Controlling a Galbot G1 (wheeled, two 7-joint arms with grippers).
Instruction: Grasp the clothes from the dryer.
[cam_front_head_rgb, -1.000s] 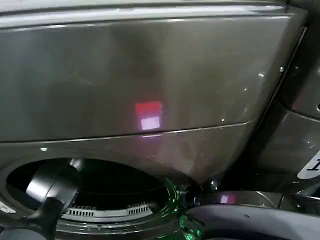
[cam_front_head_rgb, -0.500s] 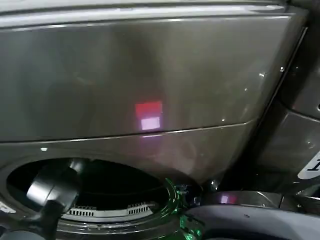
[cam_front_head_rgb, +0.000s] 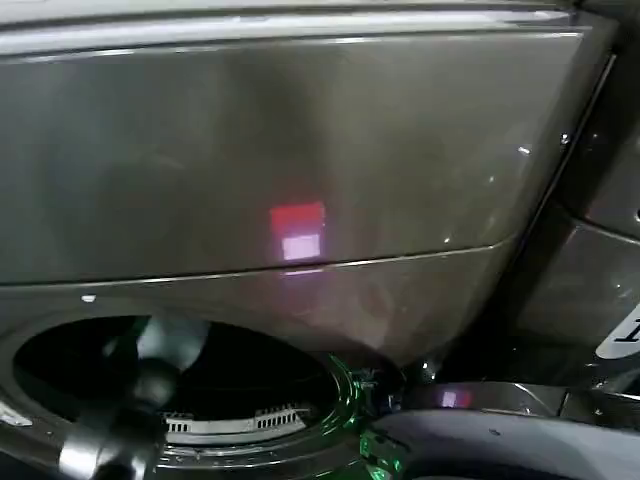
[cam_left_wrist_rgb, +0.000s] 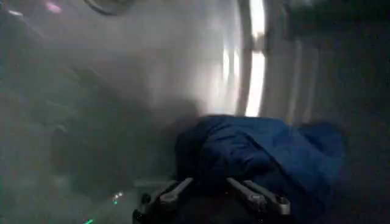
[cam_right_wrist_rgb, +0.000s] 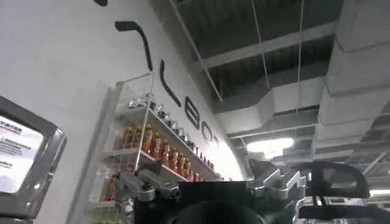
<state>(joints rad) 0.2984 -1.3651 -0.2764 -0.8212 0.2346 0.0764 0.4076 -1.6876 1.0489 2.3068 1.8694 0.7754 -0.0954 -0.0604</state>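
Inside the dryer drum (cam_left_wrist_rgb: 152, 73) lies a bundle of dark blue clothes (cam_left_wrist_rgb: 268, 152) against the drum wall. My left gripper (cam_left_wrist_rgb: 210, 185) is inside the drum, open, its two fingers spread with their tips at the near edge of the blue bundle. In the head view my left arm (cam_front_head_rgb: 140, 400) reaches down through the round dryer opening (cam_front_head_rgb: 250, 365), and the clothes are hidden there. My right gripper (cam_right_wrist_rgb: 213, 182) is held away from the dryer, pointing up at the room's ceiling, open with nothing between its fingers.
The dryer's grey front panel (cam_front_head_rgb: 300, 150) is close ahead. The open door (cam_front_head_rgb: 500, 435) juts out at lower right beside the opening's rim (cam_front_head_rgb: 345, 390), lit green. A shelf of bottles (cam_right_wrist_rgb: 152, 146) stands on the wall behind the right gripper.
My left arm has swung to the right in the dryer opening, blurred with motion now. The dryer and door have not moved.
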